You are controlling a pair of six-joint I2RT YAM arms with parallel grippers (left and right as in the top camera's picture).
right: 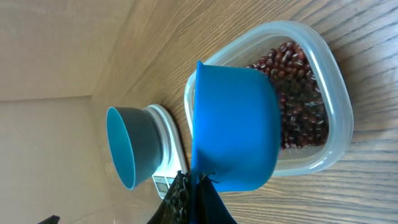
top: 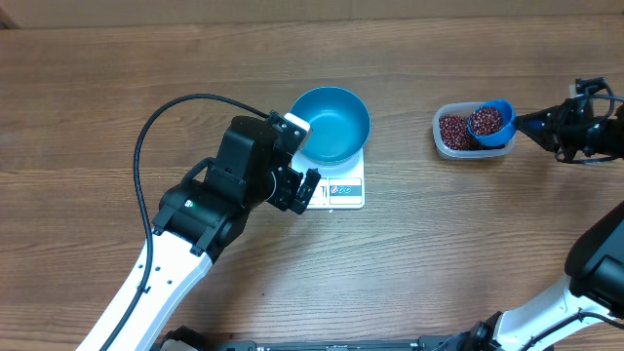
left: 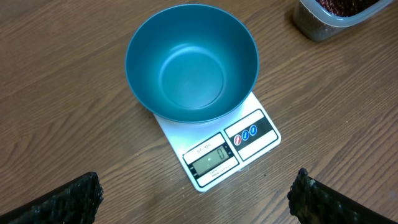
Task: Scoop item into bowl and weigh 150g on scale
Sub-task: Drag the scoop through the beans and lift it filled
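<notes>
Wooden table point(top: 97, 78): one bowl point(top: 331, 124), one scale point(top: 343, 190)

Open table point(top: 402, 117) between bowl point(top: 331, 122) and tub point(top: 444, 144)

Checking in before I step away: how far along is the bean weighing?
Done: the empty bowl sits on the scale, display reading zero. In hand: the right gripper holds a scoop loaded with beans over the tub. Left: pouring into the bowl and building up to the target weight.

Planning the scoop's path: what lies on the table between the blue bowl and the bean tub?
Nothing; the overhead view shows only bare wooden table between blue bowl and clear bean tub.
</notes>
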